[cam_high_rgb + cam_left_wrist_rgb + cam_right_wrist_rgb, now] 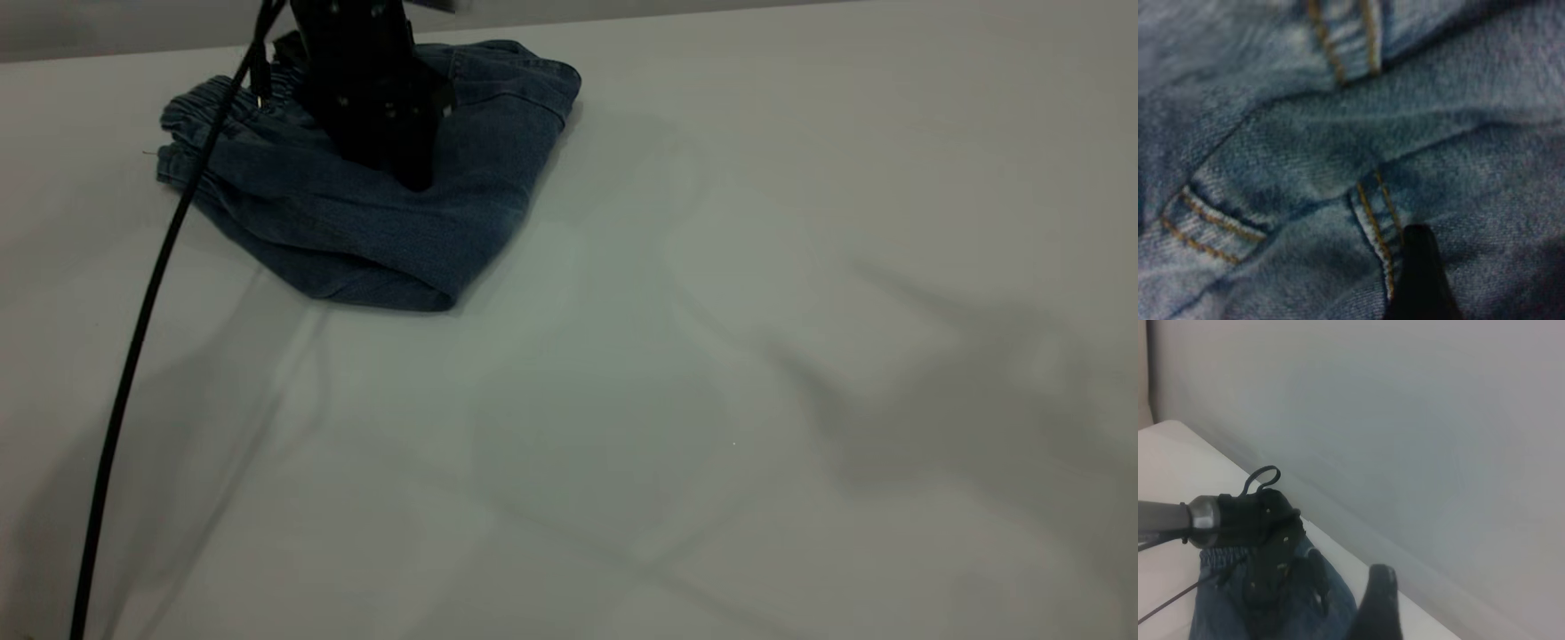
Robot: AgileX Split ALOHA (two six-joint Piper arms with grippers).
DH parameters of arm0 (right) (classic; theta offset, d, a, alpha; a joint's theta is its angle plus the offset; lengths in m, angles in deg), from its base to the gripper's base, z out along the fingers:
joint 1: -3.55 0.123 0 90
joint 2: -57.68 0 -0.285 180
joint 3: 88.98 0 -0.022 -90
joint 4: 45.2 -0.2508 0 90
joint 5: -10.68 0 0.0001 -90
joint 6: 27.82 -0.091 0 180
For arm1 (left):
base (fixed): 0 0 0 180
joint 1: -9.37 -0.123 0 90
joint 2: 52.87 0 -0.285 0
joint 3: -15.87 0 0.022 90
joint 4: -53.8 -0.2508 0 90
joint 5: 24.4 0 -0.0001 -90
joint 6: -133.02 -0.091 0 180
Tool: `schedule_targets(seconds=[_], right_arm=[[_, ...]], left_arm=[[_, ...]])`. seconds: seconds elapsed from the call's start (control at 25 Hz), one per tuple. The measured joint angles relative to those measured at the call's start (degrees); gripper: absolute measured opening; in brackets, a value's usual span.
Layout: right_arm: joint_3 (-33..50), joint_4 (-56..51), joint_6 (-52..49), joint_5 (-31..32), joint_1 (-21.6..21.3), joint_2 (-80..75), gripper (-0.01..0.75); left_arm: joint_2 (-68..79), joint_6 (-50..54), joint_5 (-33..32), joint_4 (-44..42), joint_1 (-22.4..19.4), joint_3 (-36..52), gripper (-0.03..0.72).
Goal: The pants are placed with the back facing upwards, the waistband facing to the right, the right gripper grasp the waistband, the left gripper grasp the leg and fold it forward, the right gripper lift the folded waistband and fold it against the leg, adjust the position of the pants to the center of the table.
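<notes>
Pants [373, 222] folded into a compact bundle at the far left part of the table [711, 400], well off centre. Waistband [191, 111] ruched edge shows at the bundle's left side. Left hand [411, 173] is pressed down onto the top of the bundle; cannot tell if it's clenched or released. Left wrist view shows close-up denim with orange seam stitching and one dark fingertip [1418, 267] against the cloth. Right hand is out of the exterior view; in its wrist view only one finger [1379, 603] shows, above the pants [1225, 613], state unclear. Black cable [133, 356] trails across the table's left.
</notes>
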Motion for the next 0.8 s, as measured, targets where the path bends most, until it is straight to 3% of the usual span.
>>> schedule_targets(seconds=[0.4, 0.8], right_arm=[[0.0, 0.1, 0.3, -0.1, 0.0, 0.0, 0.58], [0.0, 0.2, 0.3, -1.0, 0.0, 0.0, 0.58]], left_arm=[[0.6, 5.5, -0.8, 6.5, 1.1, 0.0, 0.464], [0.8, 11.3, -0.8, 6.6, 8.6, -0.6, 0.464]])
